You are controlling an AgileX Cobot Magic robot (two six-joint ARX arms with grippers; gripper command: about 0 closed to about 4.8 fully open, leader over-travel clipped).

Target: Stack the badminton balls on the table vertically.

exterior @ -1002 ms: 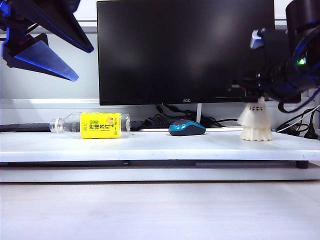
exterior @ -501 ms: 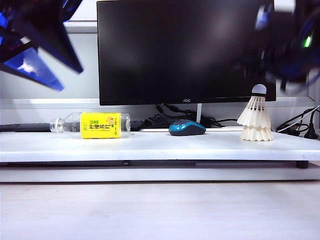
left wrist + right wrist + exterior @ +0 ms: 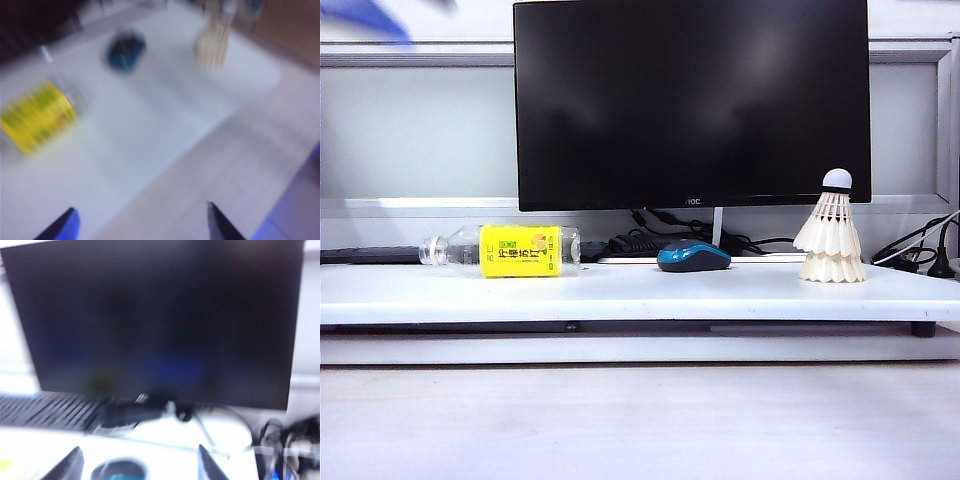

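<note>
White feather badminton balls (image 3: 831, 240) stand nested one on the other, cork tip up, on the right end of the wide white desk board table (image 3: 620, 290), upright and free of any grip. Near them toward the middle lies a blue-black computer mouse (image 3: 694, 256), and well apart to the left a clear plastic bottle with a yellow label (image 3: 505, 250) rests on its side; a black monitor (image 3: 692, 100) rises behind. The left gripper (image 3: 140, 225) hangs high above the table's near edge, jaws spread wide and empty. The right gripper (image 3: 137, 464) faces the monitor, likewise wide and empty. Stacking looks done; the next move seems only to call for parking both arms clear without brushing the stack.
</note>
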